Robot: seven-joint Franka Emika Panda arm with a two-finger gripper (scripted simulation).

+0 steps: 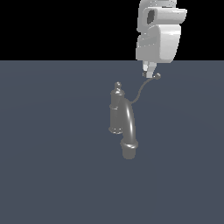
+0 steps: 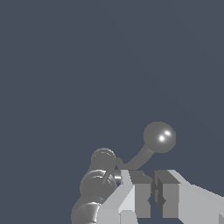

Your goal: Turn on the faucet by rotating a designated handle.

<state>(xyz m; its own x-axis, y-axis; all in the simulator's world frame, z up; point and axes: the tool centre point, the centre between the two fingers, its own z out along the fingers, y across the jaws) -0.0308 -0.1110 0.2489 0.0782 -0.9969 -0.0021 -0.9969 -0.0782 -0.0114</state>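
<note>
The small grey metallic faucet [image 1: 121,120] stands upright on the dark slate tabletop [image 1: 48,166], its thick arched spout toward the near side. Its thin curved grey wire-like handle [image 1: 142,89] rises toward the exterior view's right, ball tip beside the white gripper [image 1: 149,74], whose fingers [image 2: 139,192] are nearly together, clamping nothing.

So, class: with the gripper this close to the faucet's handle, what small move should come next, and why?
Probably a short sideways push. The gripper looks nearly shut, right beside the handle ball tip, not around it, so nudging the lever about the faucet seems apt.
</note>
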